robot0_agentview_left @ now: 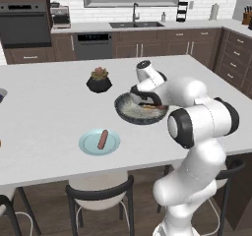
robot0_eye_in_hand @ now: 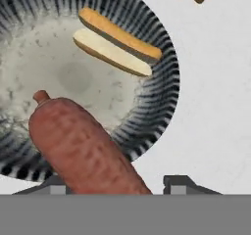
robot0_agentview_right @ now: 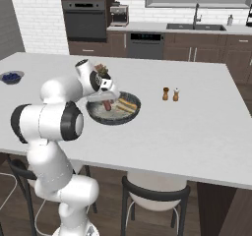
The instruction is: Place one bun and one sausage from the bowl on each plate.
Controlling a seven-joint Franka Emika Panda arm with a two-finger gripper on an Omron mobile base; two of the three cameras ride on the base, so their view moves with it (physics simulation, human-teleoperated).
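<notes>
Sausage point(robot0_eye_in_hand: 83, 146) up over the bowl point(robot0_eye_in_hand: 162, 102), clamped between the gripper point(robot0_eye_in_hand: 110, 182) fingers!
Smooth, rounded, likely slippery; held mid-length. Split bun point(robot0_eye_in_hand: 115, 40), soft and squashable, lying in the bowl.

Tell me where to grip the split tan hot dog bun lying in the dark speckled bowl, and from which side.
Probably best to take the split tan bun at its middle, coming straight down from above. It lies flat and long on the floor of the dark speckled bowl, so the fingers should close across its narrow width. The bowl's raised rim blocks a sideways approach.
</notes>
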